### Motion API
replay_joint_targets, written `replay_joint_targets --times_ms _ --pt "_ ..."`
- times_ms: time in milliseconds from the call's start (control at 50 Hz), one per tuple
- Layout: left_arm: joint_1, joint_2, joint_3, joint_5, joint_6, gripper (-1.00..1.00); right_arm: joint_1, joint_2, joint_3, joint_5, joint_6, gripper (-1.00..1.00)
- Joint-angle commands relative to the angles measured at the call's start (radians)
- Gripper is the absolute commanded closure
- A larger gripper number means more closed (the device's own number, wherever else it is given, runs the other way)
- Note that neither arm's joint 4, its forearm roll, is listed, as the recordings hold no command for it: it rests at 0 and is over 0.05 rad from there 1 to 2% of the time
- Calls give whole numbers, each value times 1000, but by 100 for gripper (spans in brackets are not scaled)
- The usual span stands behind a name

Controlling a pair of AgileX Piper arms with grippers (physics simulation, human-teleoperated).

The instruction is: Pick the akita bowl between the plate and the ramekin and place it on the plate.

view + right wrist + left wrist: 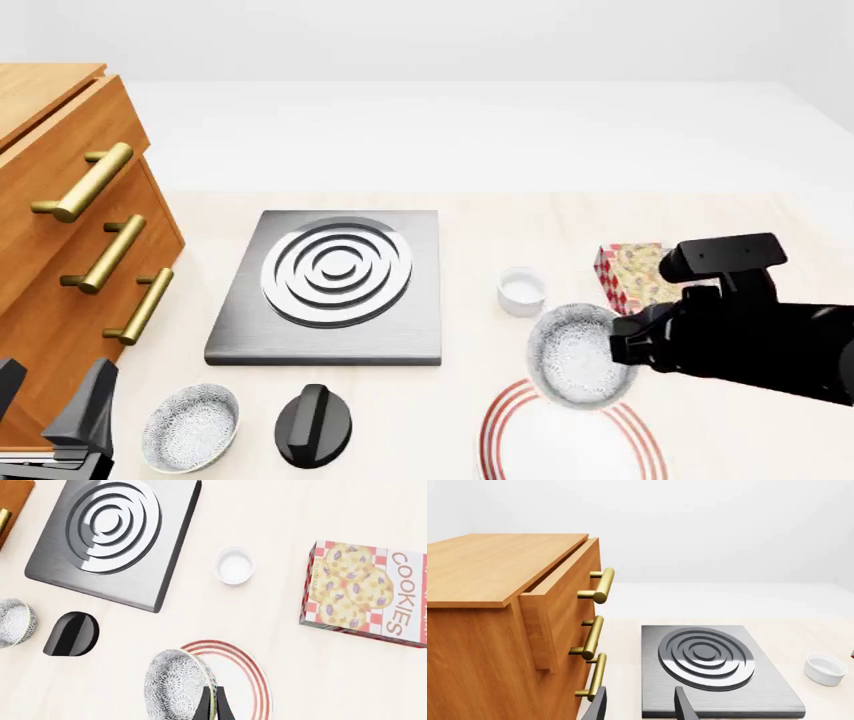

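My right gripper is shut on the rim of the akita bowl, which hangs tilted on its side over the far edge of the red-ringed plate. In the right wrist view the fingers pinch the bowl at its rim, with the plate underneath. The plain white ramekin stands on the table just beyond the plate; it also shows as the ramekin and the ramekin. My left gripper hovers open and empty at the near left, its fingers apart.
A second speckled bowl and a black knob-like object lie at the near left. A grey burner plate sits mid-table, a cookie box to the right of the ramekin, and a wooden drawer cabinet along the left edge.
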Motion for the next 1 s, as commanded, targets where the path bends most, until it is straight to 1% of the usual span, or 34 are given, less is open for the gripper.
replay_joint_targets --times_ms 20,160,240,380,440,520,620,720,760,800,840,1000 --pt "0 0 0 0 0 -100 20 -63 63 19 -7 100" --pt "0 0 0 0 0 -100 24 -90 82 36 -11 100" --pt "0 0 0 0 0 -100 16 -116 104 44 -23 100" --pt "0 0 0 0 0 -100 38 -109 142 13 -2 100" --pt "0 0 0 0 0 -100 24 -123 152 15 -23 100" --pt "0 0 0 0 0 -100 34 -125 164 11 -20 100" --pt "0 0 0 0 0 -100 57 -115 189 -8 -12 100" --pt "0 0 0 0 0 -100 57 -109 207 -26 -9 100" --pt "0 0 0 0 0 -100 71 -96 226 -45 4 100" --pt "0 0 0 0 0 -100 63 -104 239 -48 -5 100" --pt "0 0 0 0 0 -100 66 -100 249 -57 2 100" --pt "0 0 0 0 0 -100 85 -49 289 -127 16 100"
